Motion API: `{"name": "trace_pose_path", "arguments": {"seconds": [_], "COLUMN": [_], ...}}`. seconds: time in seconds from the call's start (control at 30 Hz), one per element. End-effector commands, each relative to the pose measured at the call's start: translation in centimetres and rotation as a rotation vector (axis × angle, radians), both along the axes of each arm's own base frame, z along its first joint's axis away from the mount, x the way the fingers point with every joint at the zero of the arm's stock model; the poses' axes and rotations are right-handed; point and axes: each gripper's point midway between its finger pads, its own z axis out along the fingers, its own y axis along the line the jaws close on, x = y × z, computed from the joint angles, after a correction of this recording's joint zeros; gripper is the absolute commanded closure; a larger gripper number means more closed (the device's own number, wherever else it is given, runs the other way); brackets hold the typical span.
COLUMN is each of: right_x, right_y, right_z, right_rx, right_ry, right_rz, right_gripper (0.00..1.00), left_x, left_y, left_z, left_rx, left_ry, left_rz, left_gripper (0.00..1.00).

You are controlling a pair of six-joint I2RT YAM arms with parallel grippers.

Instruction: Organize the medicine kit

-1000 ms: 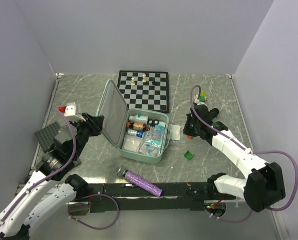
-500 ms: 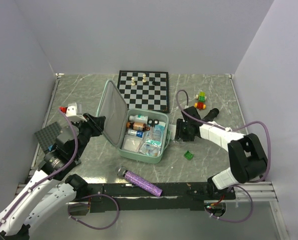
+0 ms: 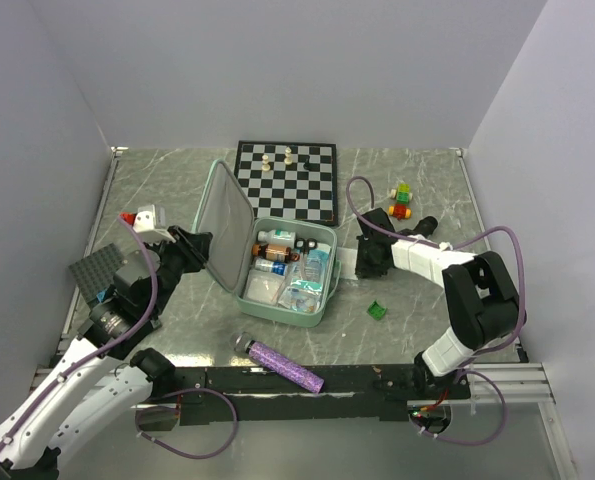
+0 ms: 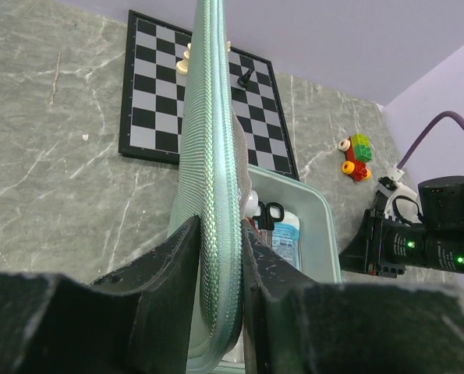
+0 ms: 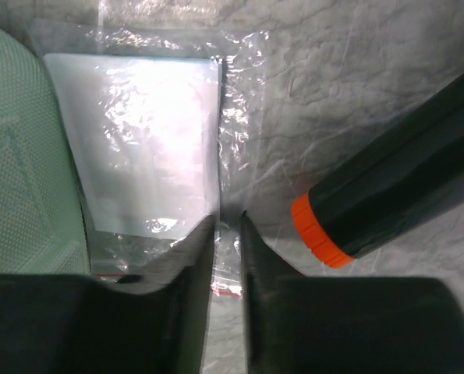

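Presently, left end effector (image 4: 217, 234): pinching the medicine kit's (image 3: 277, 316) raised lid (image 4: 212, 140)
Right end effector (image 5: 224, 230): nearly pressed together (grip unclear) over clear packet (image 5: 138, 140) beside it

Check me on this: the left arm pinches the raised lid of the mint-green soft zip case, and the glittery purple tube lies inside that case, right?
Not quite. The left gripper does pinch the raised lid of the mint-green soft zip case, but the glittery purple tube lies outside it, on the grey marbled table, as the top external view shows.
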Motion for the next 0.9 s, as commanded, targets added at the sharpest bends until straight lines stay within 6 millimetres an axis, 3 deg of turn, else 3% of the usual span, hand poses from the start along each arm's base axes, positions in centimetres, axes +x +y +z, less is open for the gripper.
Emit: {"name": "trace_pose_path", "arguments": {"seconds": [0.0, 0.13, 0.3, 0.7, 0.87], "right_x": [-0.7, -0.6, -0.4, -0.4, -0.7], "right_y": [0.4, 0.4, 0.3, -1.1, -0.8], "right_z": [-2.3, -2.1, -0.3, 9.0, 11.3], "right_rx": [0.005, 0.004, 0.016, 0.048, 0.085], "right_ry": [0.054, 0.053, 0.005, -0.256, -0.326], "right_rz": [0.001, 0.0, -0.012, -0.033, 0.008], "right_gripper": [0.81, 0.99, 1.0, 1.0, 1.0], "left_x": [0.2, 0.2, 0.1, 0.1, 0.2], "left_y": [-0.7, -0.8, -0.8, -0.5, -0.7], "left_z": [0.0, -0.1, -0.1, 0.0, -0.1], "left_rx": [-0.011, -0.009, -0.009, -0.013, -0.019], "left_ry": [0.009, 0.01, 0.01, 0.007, 0.009], "left_rz": [-0.027, -0.03, -0.03, -0.017, -0.024], "left_gripper": [0.69, 0.69, 0.69, 0.69, 0.69]}}
